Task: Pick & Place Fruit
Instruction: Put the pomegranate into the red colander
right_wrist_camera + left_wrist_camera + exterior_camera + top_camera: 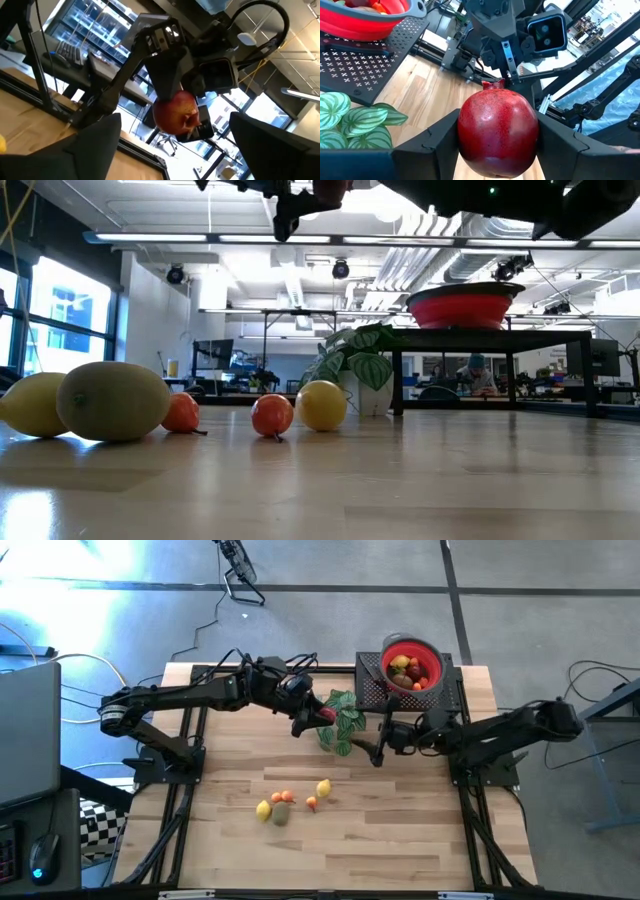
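Fruit on table [290,806]: six | left gripper [318,719] clamps pomegranate [497,131] | right gripper [378,753] released

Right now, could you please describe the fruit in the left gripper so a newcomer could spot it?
Start at the green leafy plant sprig mid-table. Beside it, the left gripper is shut on a round dark-red pomegranate, raised off the wood, unlike the smaller fruit lying loose.

- a light wooden table [400,840] holds everything.
- a small bunch of toy fruit [290,802] lies on the bare wood: two yellow lemons, little orange and red ones, and a brown-green one.
- a leafy green plant [343,720] stands behind the fruit.
- a black stand [372,688] sits just beside the plant.
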Robot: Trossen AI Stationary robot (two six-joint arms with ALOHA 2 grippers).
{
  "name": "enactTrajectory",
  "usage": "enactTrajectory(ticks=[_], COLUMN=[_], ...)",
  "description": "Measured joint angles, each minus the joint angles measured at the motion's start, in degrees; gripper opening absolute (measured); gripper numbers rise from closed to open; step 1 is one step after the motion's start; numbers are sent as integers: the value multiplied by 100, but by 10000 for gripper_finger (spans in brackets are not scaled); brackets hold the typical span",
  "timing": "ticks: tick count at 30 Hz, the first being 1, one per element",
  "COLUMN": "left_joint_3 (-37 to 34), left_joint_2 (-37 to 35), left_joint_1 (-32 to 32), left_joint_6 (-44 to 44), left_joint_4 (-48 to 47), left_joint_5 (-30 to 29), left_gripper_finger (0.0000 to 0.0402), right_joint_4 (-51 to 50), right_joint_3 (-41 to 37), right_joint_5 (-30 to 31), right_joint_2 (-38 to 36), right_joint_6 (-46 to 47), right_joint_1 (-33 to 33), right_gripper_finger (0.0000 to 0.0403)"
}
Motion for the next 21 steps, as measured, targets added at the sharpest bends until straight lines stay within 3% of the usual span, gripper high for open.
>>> enactTrajectory(ticks=[21], left_joint_3=[-4], left_joint_2=[4], left_joint_1=[-2], left_joint_6=[-76], left_joint_4=[24], left_joint_5=[2], left_gripper_finger=[207], right_joint_4=[152], right_joint_3=[912], right_joint_5=[-1], right_joint_2=[993], right_joint_6=[29], right_joint_1=[0], right_gripper_finger=[373])
